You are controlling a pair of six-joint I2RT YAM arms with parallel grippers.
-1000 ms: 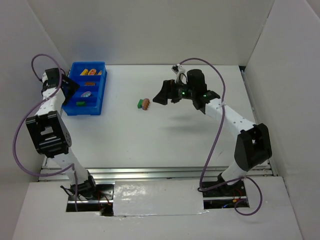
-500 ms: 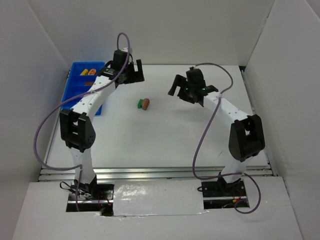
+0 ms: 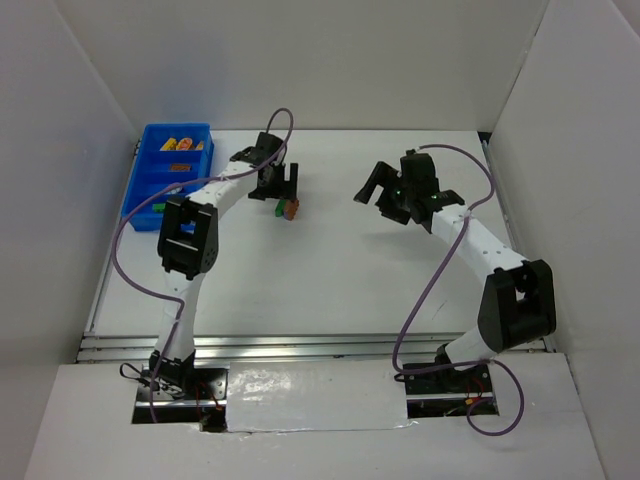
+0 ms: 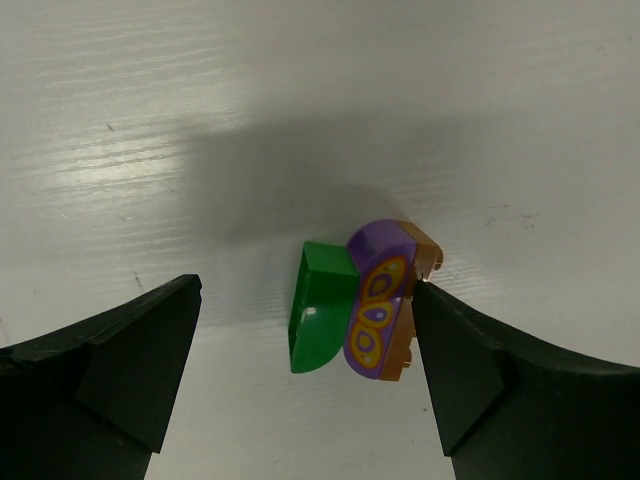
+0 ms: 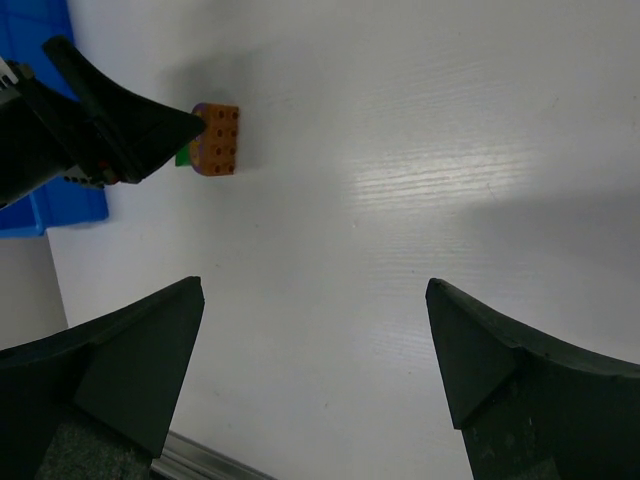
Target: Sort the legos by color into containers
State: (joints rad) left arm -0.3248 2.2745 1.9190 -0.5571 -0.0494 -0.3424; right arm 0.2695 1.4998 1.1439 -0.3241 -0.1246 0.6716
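Note:
A green block (image 4: 320, 305), a purple oval (image 4: 378, 305) with orange markings and a pinkish-brown piece (image 4: 418, 262) lie pressed together on the white table. In the top view this cluster (image 3: 289, 209) sits mid-table. My left gripper (image 4: 305, 290) is open and straddles the cluster; its right finger (image 4: 480, 370) is still above the brown piece, while the left finger (image 4: 120, 370) stands apart from the green block. My left gripper (image 3: 280, 186) hangs right over the cluster. My right gripper (image 3: 376, 190) is open and empty, off to the right. The blue bin (image 3: 142, 172) holds orange-yellow blocks (image 3: 181, 145).
In the right wrist view the brown piece (image 5: 217, 138) shows its studded side, with my left gripper's finger (image 5: 115, 120) beside it and the blue bin (image 5: 45, 212) at the far left. White walls enclose the table on three sides.
My left arm has swung from the blue bin rightward and down over the lego cluster. My right gripper has drawn back to the right, away from the cluster.

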